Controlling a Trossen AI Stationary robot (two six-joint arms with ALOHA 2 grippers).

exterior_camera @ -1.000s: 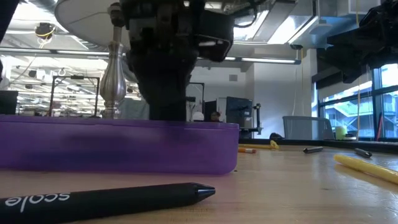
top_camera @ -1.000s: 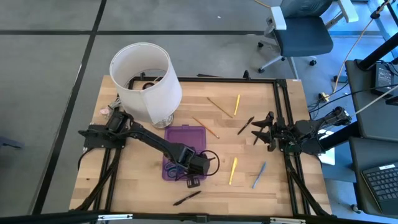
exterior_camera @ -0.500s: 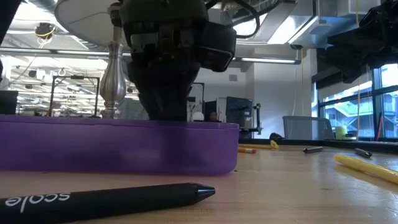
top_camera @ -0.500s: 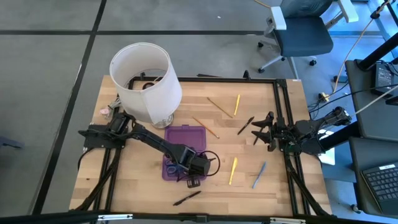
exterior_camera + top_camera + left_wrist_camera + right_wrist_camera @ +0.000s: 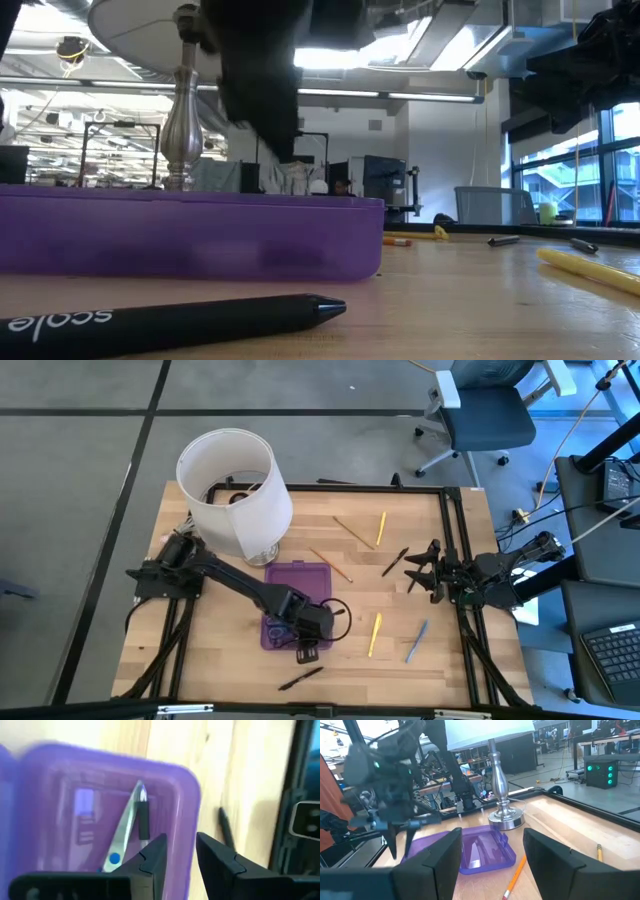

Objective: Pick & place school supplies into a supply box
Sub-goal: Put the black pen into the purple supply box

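Purple translucent plastic marks the supply box [image 5: 294, 603], which lies open just in front of the lamp [image 5: 237, 482] and serves as the landmark here. Inside it rest the scissors [image 5: 123, 831], blades closed, with a dark pen [image 5: 143, 819] alongside them; so at least two supplies appear to be in place. The left gripper [image 5: 179, 851] hangs over the box's near right corner, its jaws parted and holding nothing, which suggests a drop has just been made.

Most of the job looks undone. To the right of the box a yellow pencil [image 5: 375, 634] and a grey-blue pen [image 5: 416, 641] lie on the table. Beyond the box, toward the far right, sit a wooden pencil [image 5: 330, 564], another wooden pencil [image 5: 353, 532], a second yellow pencil [image 5: 381, 528] and a dark marker [image 5: 394, 561]. A black pen [image 5: 301, 678] lies in front of the box, near the table edge.

The right gripper [image 5: 424, 567] waits well to the right of the box, jaws spread and empty, close to the dark marker. The lamp's shade overhangs the far side of the box and could crowd a reach from there.
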